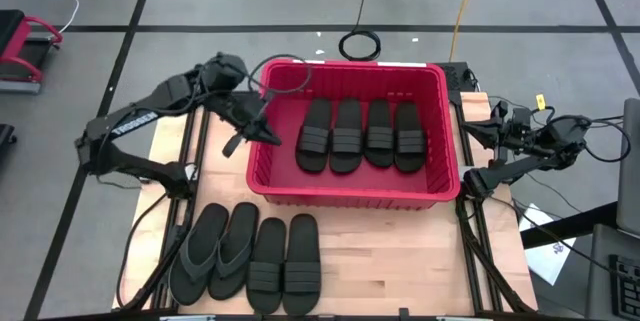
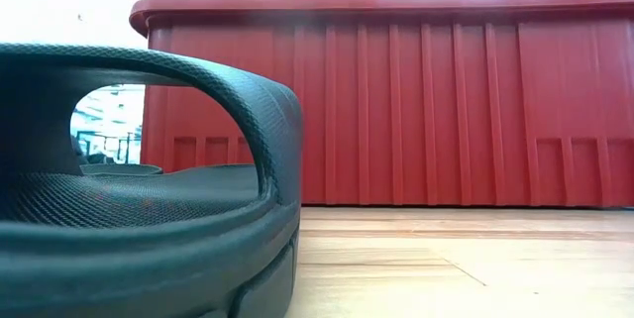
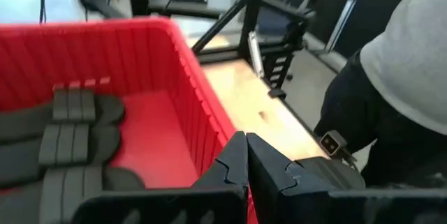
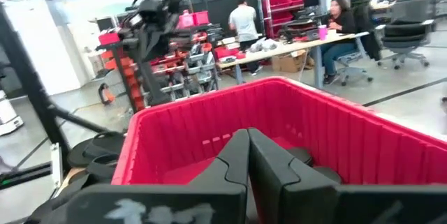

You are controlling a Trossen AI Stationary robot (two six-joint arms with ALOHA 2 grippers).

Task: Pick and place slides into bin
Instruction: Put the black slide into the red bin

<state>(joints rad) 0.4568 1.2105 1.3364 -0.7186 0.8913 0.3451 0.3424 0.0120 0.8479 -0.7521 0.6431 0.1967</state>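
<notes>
Nearest the table's front edge, two black flip-flops and two black slides (image 1: 248, 251) lie side by side on the wood table (image 1: 400, 261). Behind them sits the red bin (image 1: 350, 199), holding four more slides (image 1: 362, 135) in a row. The left gripper (image 1: 268, 133), fingers pinched together and empty, hovers over the bin's left rim. The right gripper (image 1: 497, 113), likewise closed and empty, waits beside the bin's right wall.

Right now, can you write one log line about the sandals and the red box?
bin: four slides inside | table: two flip-flops and two slides left | left gripper: shut, empty, over bin's left rim | right gripper: shut, empty, beside bin
</notes>
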